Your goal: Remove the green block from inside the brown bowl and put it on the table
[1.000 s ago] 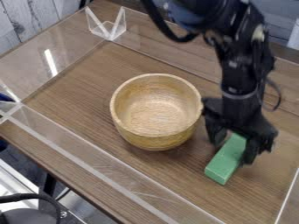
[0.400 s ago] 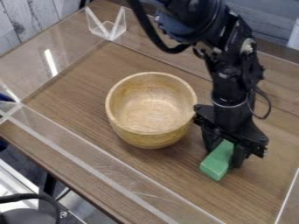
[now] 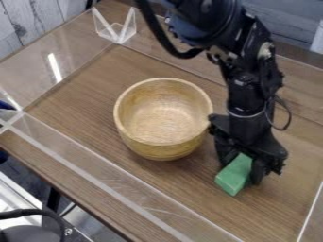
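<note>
Block: the small bright green rectangular block lay on the brown wood-grain table, just to the right of the round tan wooden bowl and clear of its wall — out of the bowl, which you could see was empty, its pale inside bare.

Arm: your black robot arm reached down from the top of the view, with the gripper pointing straight down over the block's far end.

Fingers: the two black fingers stood on either side of the block's upper end, closed snugly around it. From this one view you could not see a clear gap between pad and block, and their closeness read as a grip rather than a release — the block still appeared to be held.

Change: against a second earlier, the block sat a little nearer the bowl and slightly higher in the view, and the gripper had shifted with it; over the last fraction of a second almost nothing moved. That suggested the block had settled.

Meaning for the task: by my judgement the placing was essentially done, with the block on the table outside the bowl. What remained for you was to open the fingers and lift straight up, so that neither finger dragged the block or knocked the bowl.
</note>
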Controlling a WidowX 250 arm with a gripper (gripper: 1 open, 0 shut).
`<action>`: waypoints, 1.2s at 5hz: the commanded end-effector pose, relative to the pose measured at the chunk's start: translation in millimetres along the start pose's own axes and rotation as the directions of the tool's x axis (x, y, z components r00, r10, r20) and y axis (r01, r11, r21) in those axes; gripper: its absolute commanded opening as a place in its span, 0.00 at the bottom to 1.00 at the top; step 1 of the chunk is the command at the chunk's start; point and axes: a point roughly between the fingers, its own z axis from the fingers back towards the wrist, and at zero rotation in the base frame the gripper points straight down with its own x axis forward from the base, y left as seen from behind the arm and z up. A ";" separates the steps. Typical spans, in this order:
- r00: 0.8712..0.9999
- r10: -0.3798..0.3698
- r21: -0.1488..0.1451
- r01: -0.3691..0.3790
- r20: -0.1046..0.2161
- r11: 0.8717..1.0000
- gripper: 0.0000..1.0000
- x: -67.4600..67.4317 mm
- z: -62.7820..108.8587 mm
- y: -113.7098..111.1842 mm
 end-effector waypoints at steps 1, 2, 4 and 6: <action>0.999 -0.014 0.001 0.014 0.030 1.000 1.00 12.5 13.1 1.9; 1.000 -0.023 0.007 0.023 0.007 1.000 1.00 14.4 11.9 4.2; 0.993 -0.011 -0.079 0.020 0.119 0.997 1.00 16.3 80.7 2.5; 0.963 0.113 -0.009 -0.115 0.246 0.993 1.00 41.1 136.1 5.6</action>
